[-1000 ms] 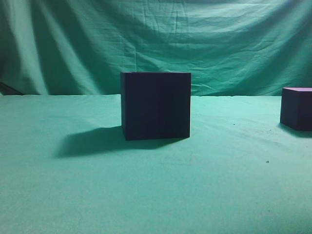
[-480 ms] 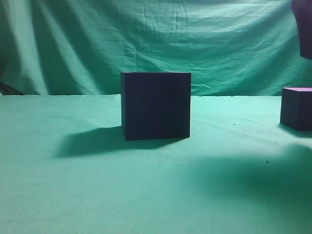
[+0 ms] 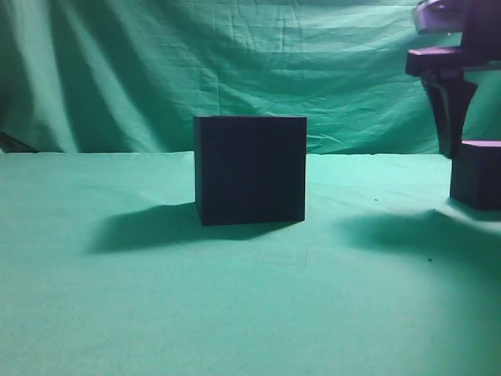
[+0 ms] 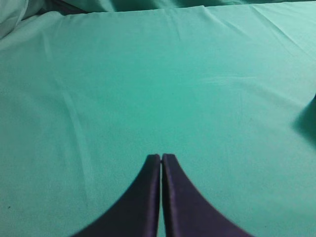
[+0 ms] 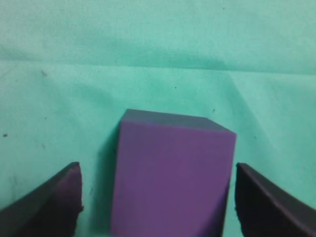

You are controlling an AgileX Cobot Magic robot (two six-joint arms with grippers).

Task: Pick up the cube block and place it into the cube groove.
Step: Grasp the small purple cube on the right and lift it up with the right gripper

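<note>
Low in the right wrist view, the right gripper (image 5: 157,197) spreads wide, the purple cube (image 5: 170,177) between its fingers, untouched. At the exterior view's right edge that cube (image 3: 477,174) sits on the green cloth (image 3: 156,313); mid-frame, farther left, stands the dark box (image 3: 250,169). Left gripper (image 4: 161,157) is closed, empty.

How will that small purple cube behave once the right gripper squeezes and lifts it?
The cube block has flat matte faces, so the open right gripper should probably get a firm, non-slip hold. It sits flat on the green cloth with square edges, so rolling is unlikely. It looks like light foam or wood, though weight cannot be confirmed.
</note>
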